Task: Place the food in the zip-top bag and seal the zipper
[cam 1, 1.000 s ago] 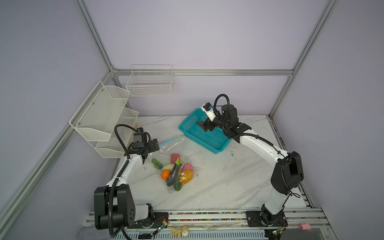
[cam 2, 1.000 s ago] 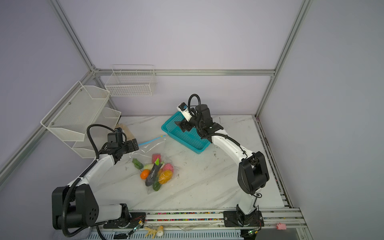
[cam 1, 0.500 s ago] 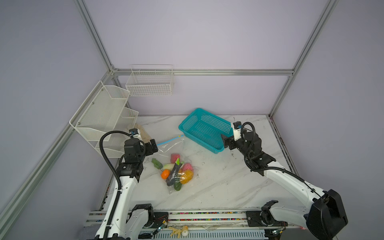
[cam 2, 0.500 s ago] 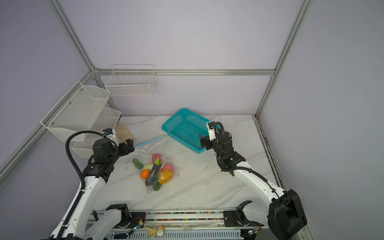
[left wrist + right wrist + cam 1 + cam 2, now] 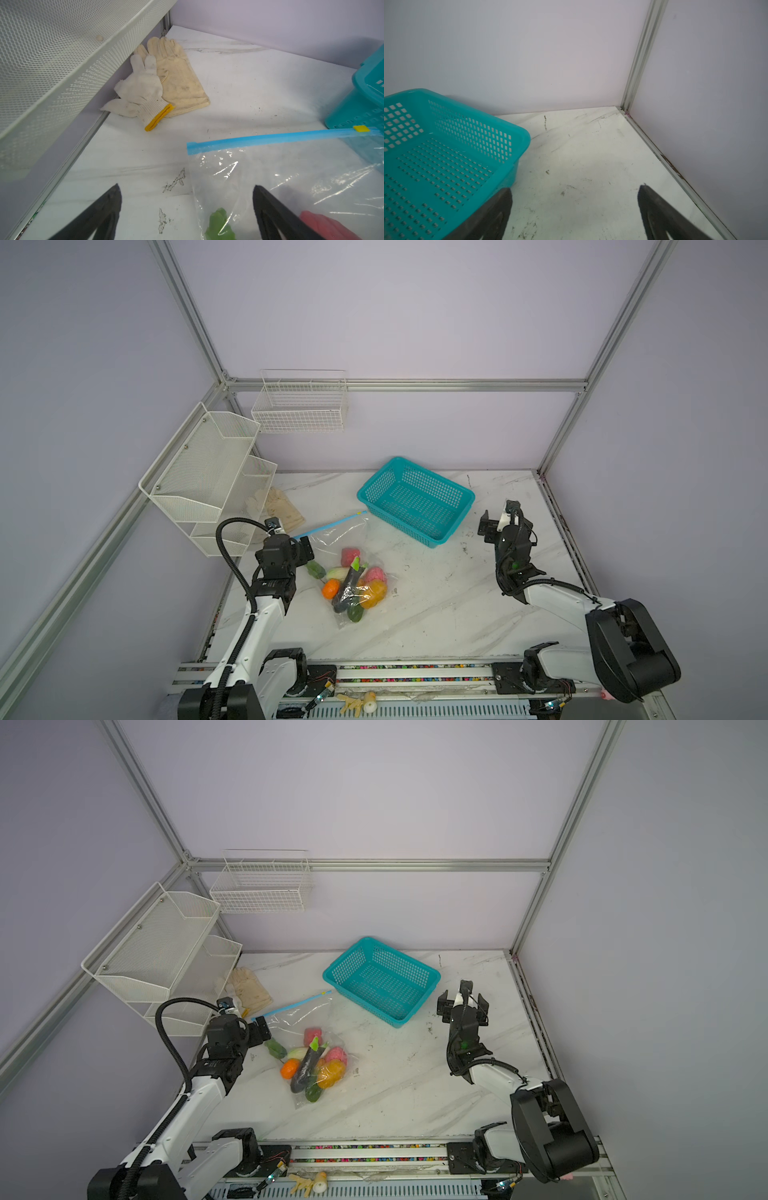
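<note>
Left wrist view, nearest first: my left gripper point(image 5: 187, 186) is hovering low over the table point(image 5: 249, 93), jaws spread wide and gripping nothing. One finger point(image 5: 274, 214) is overlapping the near corner of the zip-top bag point(image 5: 280, 176) at lower right of the frame; contact, I cannot tell. A green piece point(image 5: 220, 224) and a pink-red piece point(image 5: 324, 225) are showing through the plastic at the bottom edge. They are part of the food point(image 5: 353, 585), which is lying bunched inside the bag, left of centre in both top views.

Just beyond my fingertips the zipper point(image 5: 270, 137) is crossing the frame, its long axis running from centre to the right edge. Its yellow slider point(image 5: 361, 128) is sitting at the far end, just beside the teal basket point(image 5: 363, 93). The strip is lying flat; I am judging it probably shut but cannot confirm.

Farther off, two gloves point(image 5: 166, 83) are lying at upper centre under the mesh shelf point(image 5: 62, 52).

Right wrist view: my right gripper point(image 5: 574, 188) is hanging empty, jaws apart, over bare table beside the basket, with no bag in sight. That arm is crouching low at the right of both top views, well apart from the bag. My left is the nearer hand, and I am expecting any slider stroke to follow the strip's axis.
</note>
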